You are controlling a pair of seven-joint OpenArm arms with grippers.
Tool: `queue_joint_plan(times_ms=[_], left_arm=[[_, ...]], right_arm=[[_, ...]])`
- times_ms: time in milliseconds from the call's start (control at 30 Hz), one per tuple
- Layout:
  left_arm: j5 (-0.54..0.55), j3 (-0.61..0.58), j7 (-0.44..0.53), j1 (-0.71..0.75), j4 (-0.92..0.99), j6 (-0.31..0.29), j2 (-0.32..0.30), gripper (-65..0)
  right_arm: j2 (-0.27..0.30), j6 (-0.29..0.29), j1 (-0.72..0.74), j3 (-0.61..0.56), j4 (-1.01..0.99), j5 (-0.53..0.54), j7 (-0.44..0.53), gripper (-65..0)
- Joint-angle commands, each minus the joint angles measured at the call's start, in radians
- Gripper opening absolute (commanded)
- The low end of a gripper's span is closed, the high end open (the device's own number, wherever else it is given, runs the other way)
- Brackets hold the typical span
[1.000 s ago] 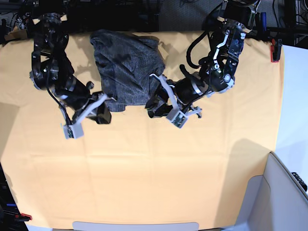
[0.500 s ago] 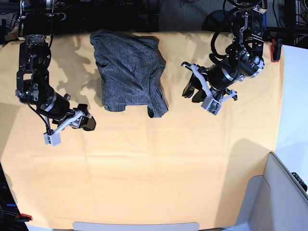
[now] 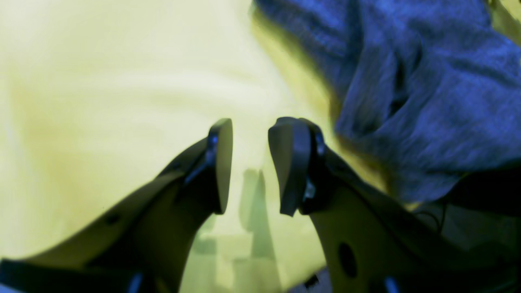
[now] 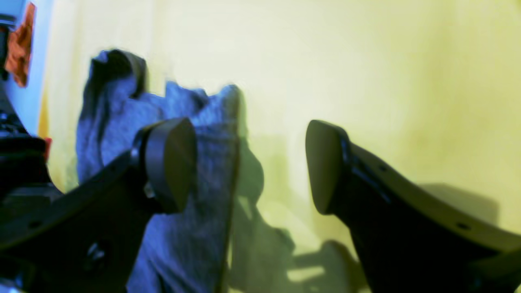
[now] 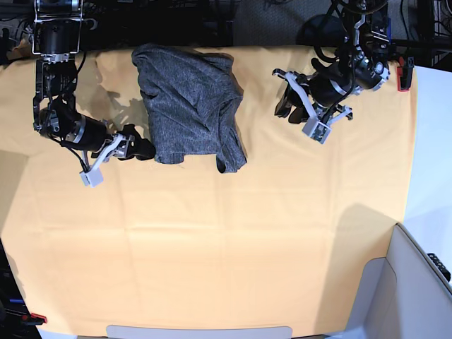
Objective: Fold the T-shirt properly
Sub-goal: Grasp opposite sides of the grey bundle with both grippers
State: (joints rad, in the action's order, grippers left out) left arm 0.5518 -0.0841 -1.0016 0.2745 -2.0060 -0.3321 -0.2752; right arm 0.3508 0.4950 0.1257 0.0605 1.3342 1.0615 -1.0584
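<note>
Both grippers empty beside a part-folded shirt near the far edge of the table.

At the left of the base view, the right gripper point(image 5: 138, 149) sits just beside the shirt's near-left corner, jaws wide apart and holding nothing. The heathered dark grey long-sleeved knit T-shirt point(image 5: 189, 102) lies on the yellow-orange table cloth point(image 5: 212, 247) against the far edge, left of centre, gathered into a compact, roughly rectangular bundle. A loose flap hangs out at its near-right corner and wrinkles cross the top. Judged well along; tucking that flap and smoothing remain. At the right, the left gripper point(image 5: 287, 104) hovers apart from the shirt, jaws partly apart, empty.
</note>
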Motion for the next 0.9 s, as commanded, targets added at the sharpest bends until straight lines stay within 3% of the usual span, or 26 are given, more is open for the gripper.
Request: queue_joint_plan(times_ms=[0, 500, 667, 767, 867], left_arm=[[0.011, 0.004, 0.02, -0.01, -0.019, -0.002, -0.003, -46.0], [0.011, 0.0, 0.02, 0.004, -0.019, -0.002, -0.002, -46.2], [0.011, -0.007, 0.007, 0.027, -0.019, -0.002, -0.002, -46.0], [0.012, -0.026, -0.013, 0.053, -0.012, -0.002, 0.0, -45.6], [0.012, -0.059, -0.112, 0.055, -0.012, -0.002, 0.038, -43.0]], right_arm=[[0.003, 0.017, 0.012, 0.003, 0.008, 0.007, -0.004, -22.3], [-0.114, 0.023, 0.048, 0.005, 0.097, 0.01, -0.069, -22.3], [-0.118, 0.023, 0.048, 0.005, 0.06, 0.006, -0.066, -22.4], [-0.112, 0.024, 0.048, 0.003, 0.037, 0.004, -0.066, -27.3], [-0.114, 0.024, 0.048, 0.002, 0.034, -0.033, -0.066, -42.4]])
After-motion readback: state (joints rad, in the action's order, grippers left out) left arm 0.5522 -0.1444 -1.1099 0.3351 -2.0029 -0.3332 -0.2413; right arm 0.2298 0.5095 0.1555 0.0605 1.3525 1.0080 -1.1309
